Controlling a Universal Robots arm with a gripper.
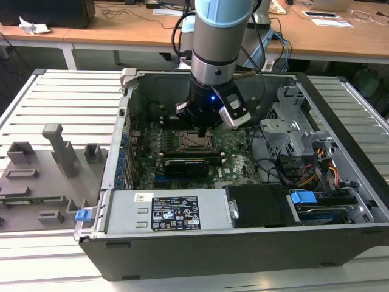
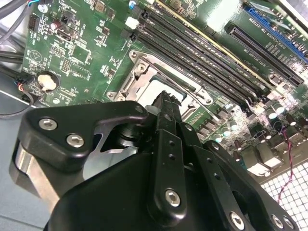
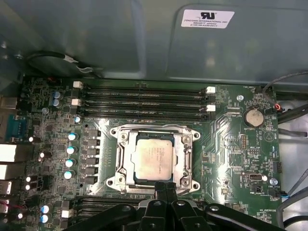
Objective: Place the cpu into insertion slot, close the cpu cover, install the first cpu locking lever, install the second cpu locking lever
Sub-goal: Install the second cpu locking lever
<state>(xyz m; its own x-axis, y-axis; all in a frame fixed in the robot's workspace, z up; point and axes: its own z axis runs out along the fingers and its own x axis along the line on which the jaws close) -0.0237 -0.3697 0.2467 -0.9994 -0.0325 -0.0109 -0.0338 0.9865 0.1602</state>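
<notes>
The cpu (image 3: 153, 158), a light, stiff, fragile chip best taken by its edges, already lies in the insertion slot (image 3: 126, 163) with the cpu cover (image 3: 120, 135) around it, while the hand (image 3: 166, 188) hovers beside it, fingers pressed together, empty.

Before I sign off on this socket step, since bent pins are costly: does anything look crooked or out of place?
Nothing stands out. The cpu lies flat and square inside the cpu cover frame, with the hand just beside the socket's edge.
</notes>
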